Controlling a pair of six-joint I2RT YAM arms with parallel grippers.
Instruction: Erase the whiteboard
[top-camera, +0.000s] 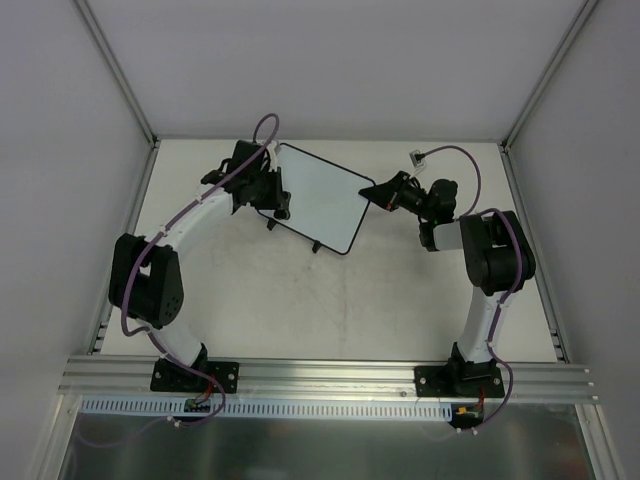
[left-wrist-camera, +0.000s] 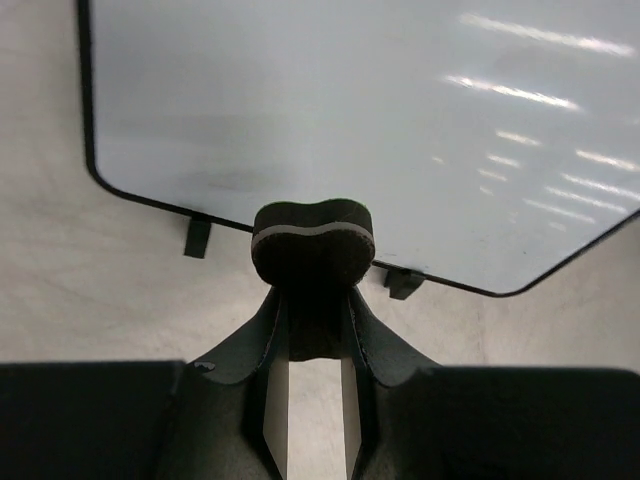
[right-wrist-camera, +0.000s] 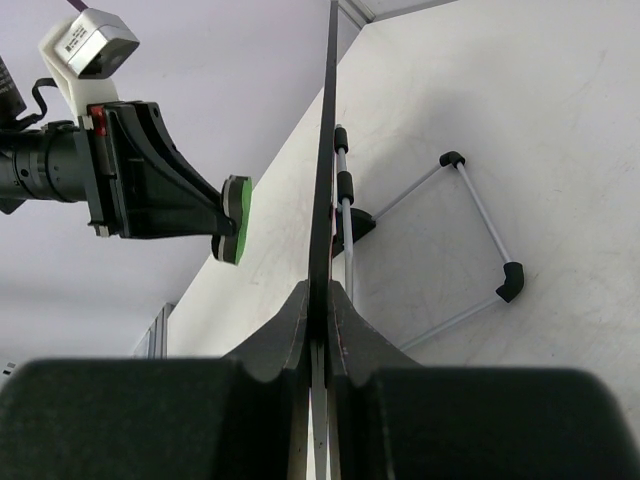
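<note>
The whiteboard (top-camera: 320, 198) stands tilted at the middle back of the table, its white face blank apart from a faint grey smudge low on the left (left-wrist-camera: 230, 182). My left gripper (top-camera: 278, 200) is at the board's left edge, shut on a small eraser (left-wrist-camera: 313, 240) with a green pad, just below the board's bottom frame (left-wrist-camera: 300, 232). The right wrist view shows the eraser's green side (right-wrist-camera: 236, 218), a little off the board face. My right gripper (top-camera: 375, 193) is shut on the board's right edge, and the board appears edge-on (right-wrist-camera: 326, 150) between the closed jaws.
A thin wire stand with black joints (right-wrist-camera: 470, 230) props the board from behind. Two small black feet (left-wrist-camera: 403, 283) stick out under its frame. My right arm's small grey wrist camera, on a purple cable (top-camera: 418, 157), is at the back right. Enclosure walls ring the table.
</note>
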